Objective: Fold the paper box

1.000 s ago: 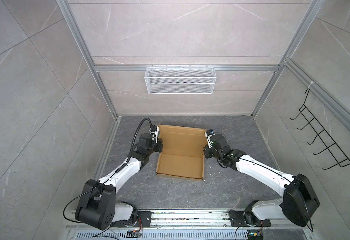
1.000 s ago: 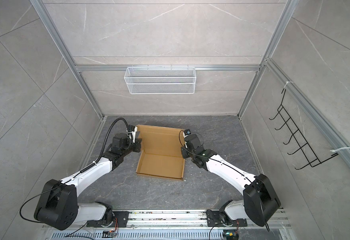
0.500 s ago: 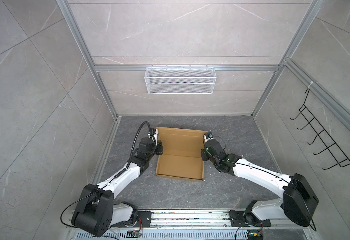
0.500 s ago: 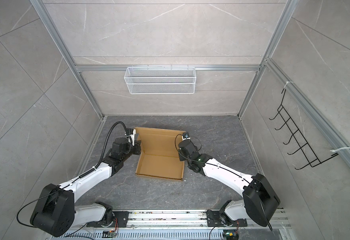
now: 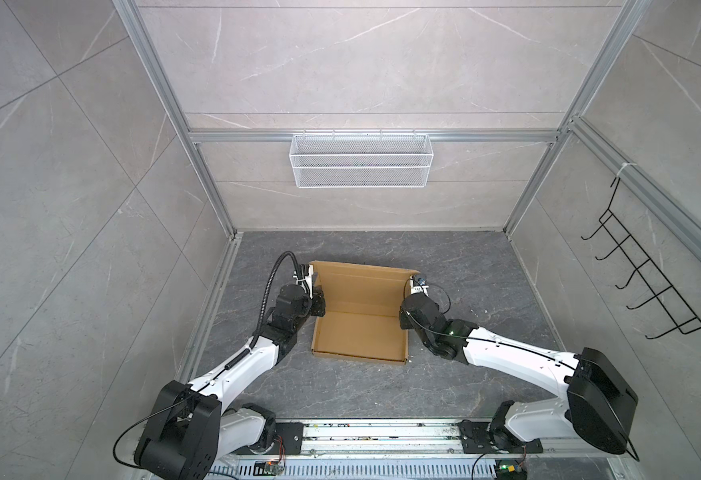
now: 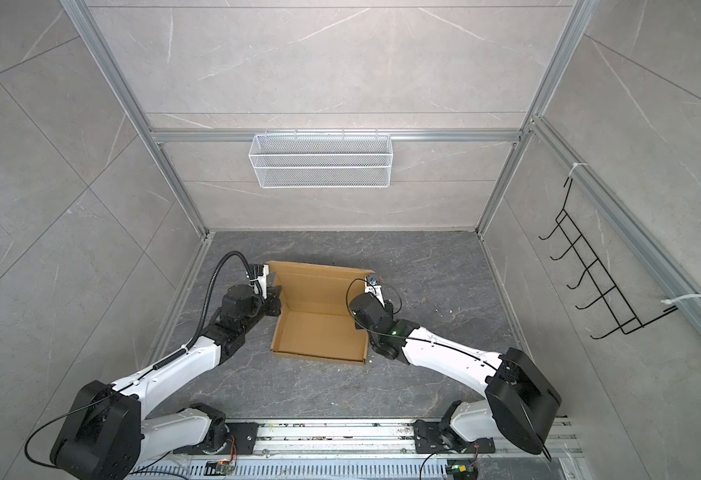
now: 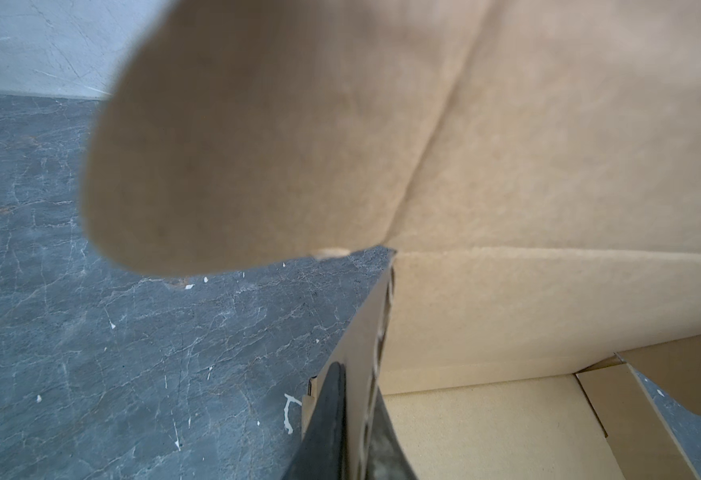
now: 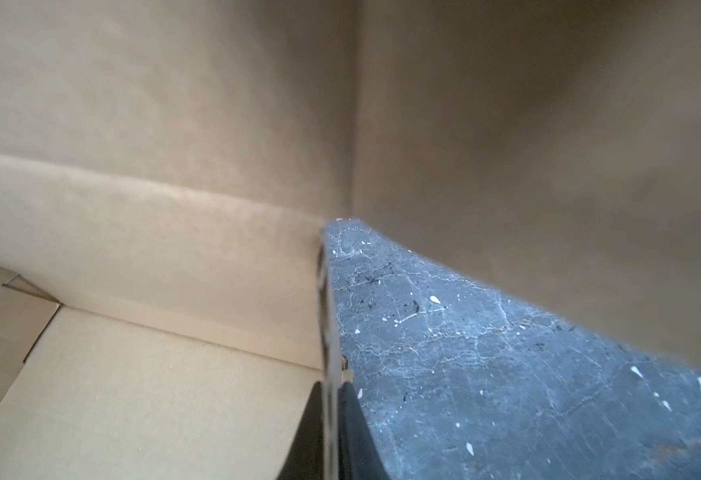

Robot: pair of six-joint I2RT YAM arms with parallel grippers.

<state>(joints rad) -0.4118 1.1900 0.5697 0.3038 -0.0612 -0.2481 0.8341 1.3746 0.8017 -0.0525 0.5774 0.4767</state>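
The paper box (image 5: 359, 332) (image 6: 319, 334) is a shallow brown cardboard tray on the dark floor, its lid panel (image 5: 361, 282) tilted up at the far side. My left gripper (image 5: 317, 305) (image 7: 359, 415) is shut on the lid's left side flap, one finger (image 7: 328, 419) outside and one inside. On the opposite side my right gripper (image 5: 402, 320) (image 8: 332, 415) is shut on the right side flap in the same way. In both wrist views the raised lid and its rounded side flaps (image 7: 215, 166) fill the picture beyond the jaws.
A white wire basket (image 5: 360, 160) hangs on the back wall. A black hook rack (image 5: 647, 286) is on the right wall. The arms' base rail (image 5: 382, 434) runs along the front. Metal frame posts stand at the floor's far corners.
Both grippers have shifted towards the front with the lid, still shut on its side flaps. The box has come slightly nearer and its lid stands steeper.
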